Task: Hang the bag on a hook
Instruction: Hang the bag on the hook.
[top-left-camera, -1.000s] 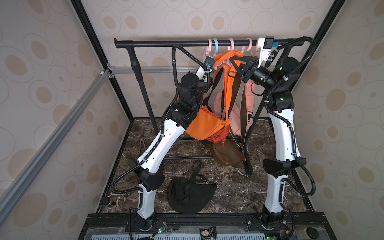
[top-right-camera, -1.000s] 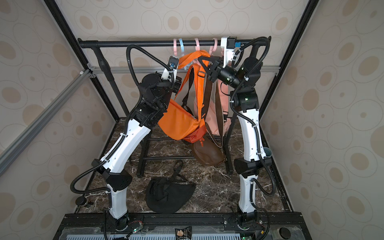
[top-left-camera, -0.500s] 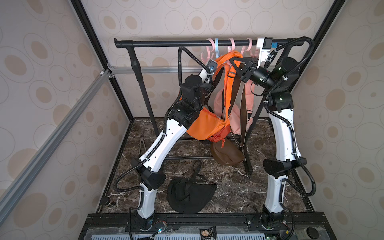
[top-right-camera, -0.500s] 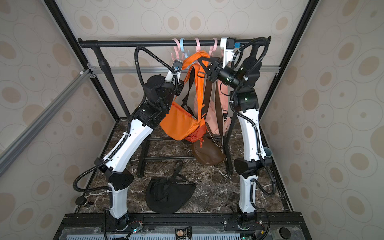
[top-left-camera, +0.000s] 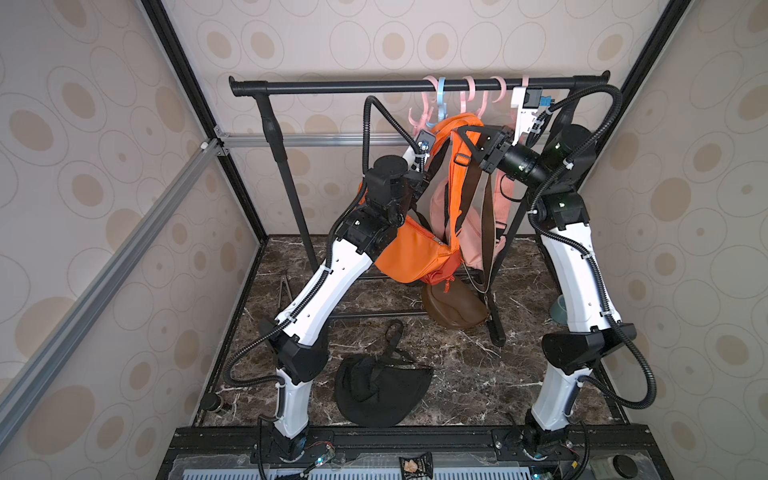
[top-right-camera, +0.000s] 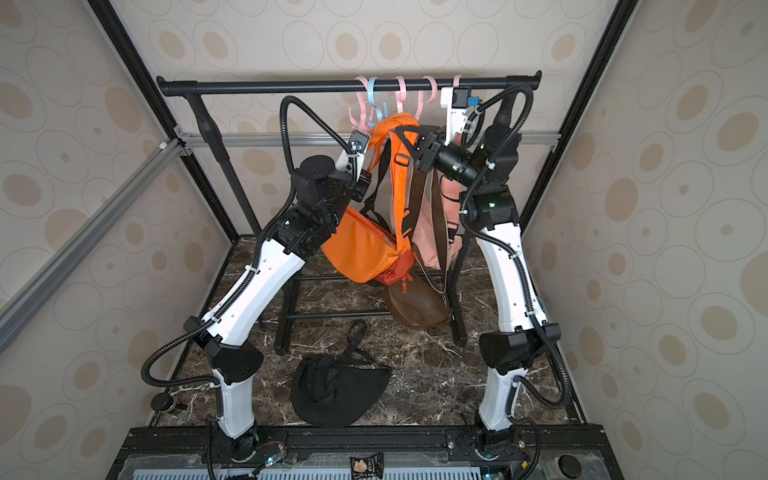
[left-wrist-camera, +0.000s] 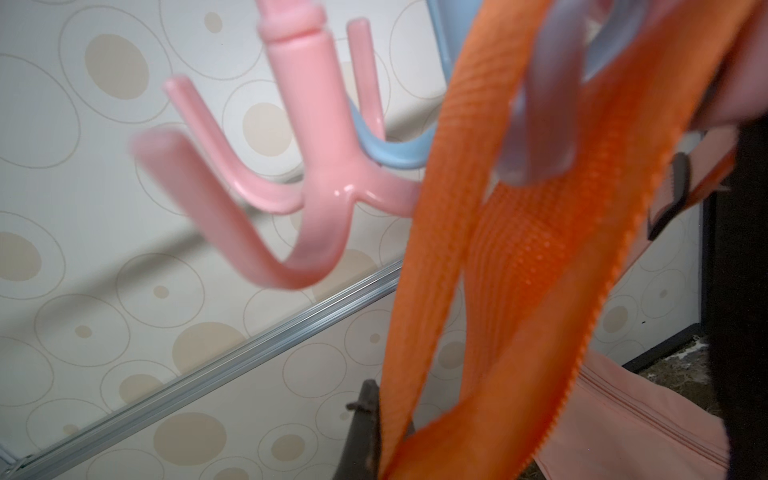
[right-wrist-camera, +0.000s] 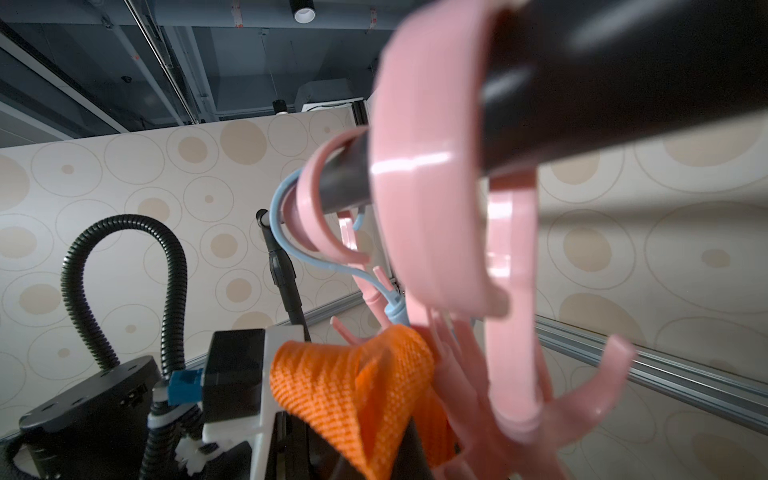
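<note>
Orange bag (top-left-camera: 409, 253) hangs vertically, strap (top-left-camera: 453, 137) uppermost.

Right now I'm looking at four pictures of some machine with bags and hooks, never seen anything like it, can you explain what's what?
It is a robot with two white-and-black arms standing on a marble-patterned floor, each ending in a two-fingered gripper. Two pictures look down from overhead, side by side, and show the whole scene. The other two come from small cameras on the wrists, so they are close and blurry.

In front stands a black clothes rail with pink hooks and one blue hook. A pink bag and a brown bag hang there already. A black bag lies on the floor.

The left gripper and right gripper, both shut, hold up the strap of the orange bag, close to the hooks.
</note>
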